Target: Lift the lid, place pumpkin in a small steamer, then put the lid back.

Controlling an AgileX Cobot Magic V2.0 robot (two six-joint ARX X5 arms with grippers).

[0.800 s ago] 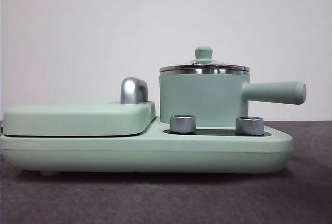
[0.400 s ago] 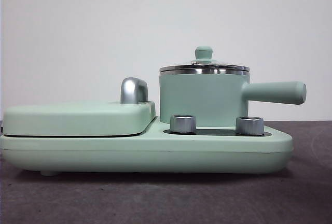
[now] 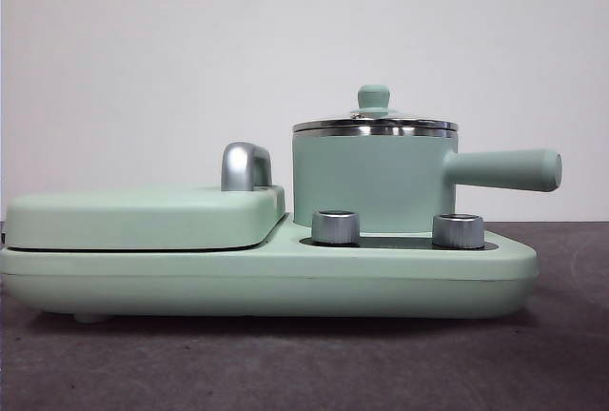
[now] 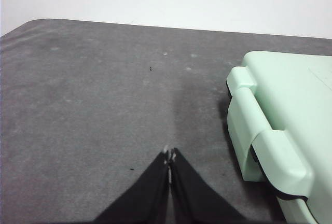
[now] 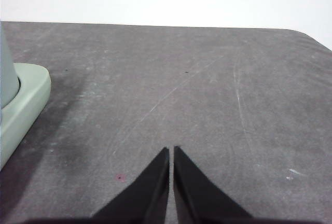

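The lid sits on the small steamer, right side of the mint cooker base. Glass with a steel rim, so probably a bit heavy and slick; I'd pinch the little knob. No pumpkin visible anywhere. Left gripper and right gripper both hang over bare table, jaws pressed together, empty.

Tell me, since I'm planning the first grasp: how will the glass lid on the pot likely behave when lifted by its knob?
The lid probably lifts stiffly in one piece, given its steel rim. Its knob is small and smooth, so it may slip in a loose pinch. Glass would likely be fragile if dropped. It sits level on the small steamer, so a straight lift should free it.
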